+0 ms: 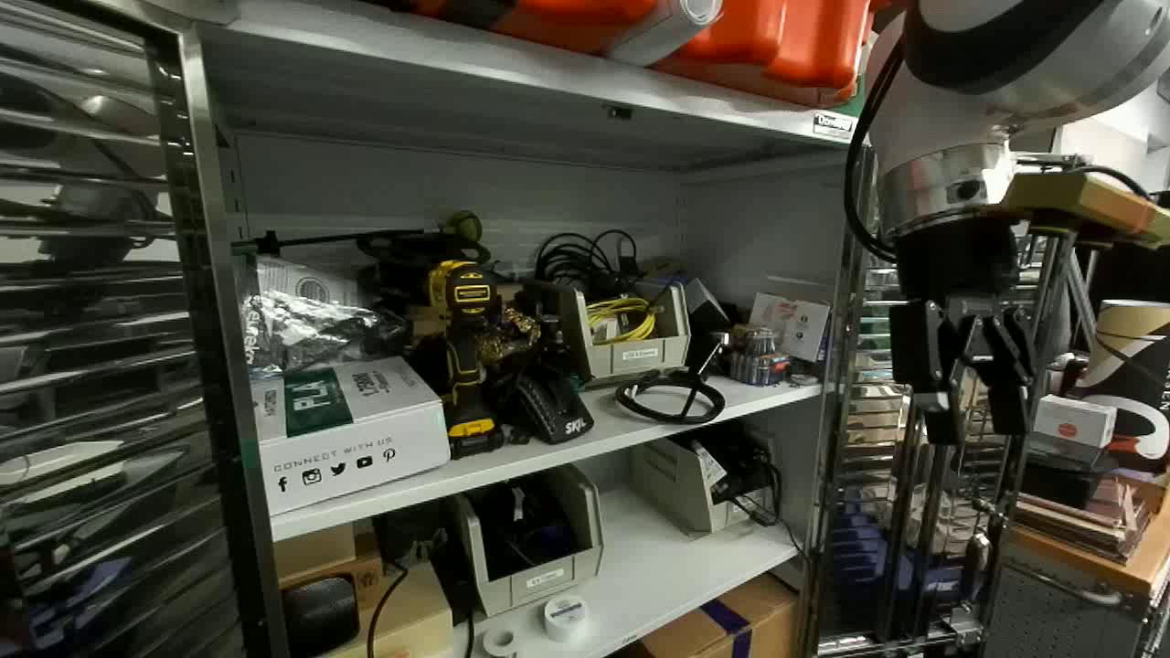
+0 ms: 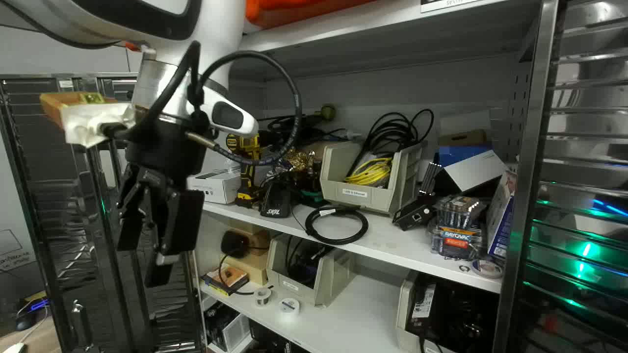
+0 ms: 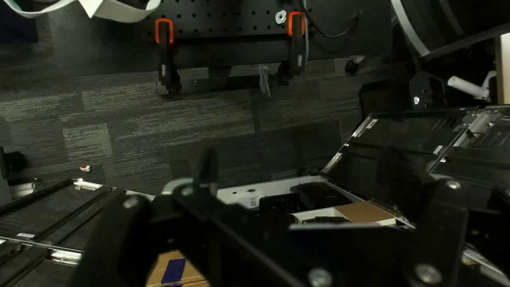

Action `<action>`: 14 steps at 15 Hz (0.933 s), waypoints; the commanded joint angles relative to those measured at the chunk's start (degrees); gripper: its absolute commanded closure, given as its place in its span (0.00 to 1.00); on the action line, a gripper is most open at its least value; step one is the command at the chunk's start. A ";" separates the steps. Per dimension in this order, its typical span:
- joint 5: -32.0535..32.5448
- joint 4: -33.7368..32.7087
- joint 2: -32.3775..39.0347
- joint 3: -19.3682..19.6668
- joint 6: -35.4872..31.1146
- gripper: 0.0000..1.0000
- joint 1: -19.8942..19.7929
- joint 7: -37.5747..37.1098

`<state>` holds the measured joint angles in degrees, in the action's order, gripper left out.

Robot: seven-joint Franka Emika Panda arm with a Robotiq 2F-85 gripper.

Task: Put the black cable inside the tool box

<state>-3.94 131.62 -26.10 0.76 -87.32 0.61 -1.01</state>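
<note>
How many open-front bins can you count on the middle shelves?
3: the upper bin, behind the coiled black cable; one shelf down, in both exterior views, the left bin and the right bin. Others may be hidden.

Exterior views, 2: muted, greyish light. Upper shelf (image 1: 475, 119), underside in shade; lower shelf (image 2: 373, 304), pale and brighter. Metal door (image 1: 101, 384), hard streaky reflections. Slatted panel (image 2: 584, 166), green and blue glints. Gripper (image 1: 976, 420), near-black, detail sunk. Wrist view, 1: darker overall; carpet (image 3: 179, 119) murky, soft in texture; closest dark parts blurred, out of focus; pale strip (image 3: 123, 14) among the brightest areas.
</note>
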 commanded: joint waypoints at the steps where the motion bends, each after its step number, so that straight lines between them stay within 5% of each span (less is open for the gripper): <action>1: -0.08 -0.11 0.00 -0.28 0.09 0.00 -0.35 0.13; 14: -0.10 -0.75 2.69 0.16 -2.22 0.00 -0.39 1.26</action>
<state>-3.94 131.68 -25.72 0.76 -87.39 0.59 -0.99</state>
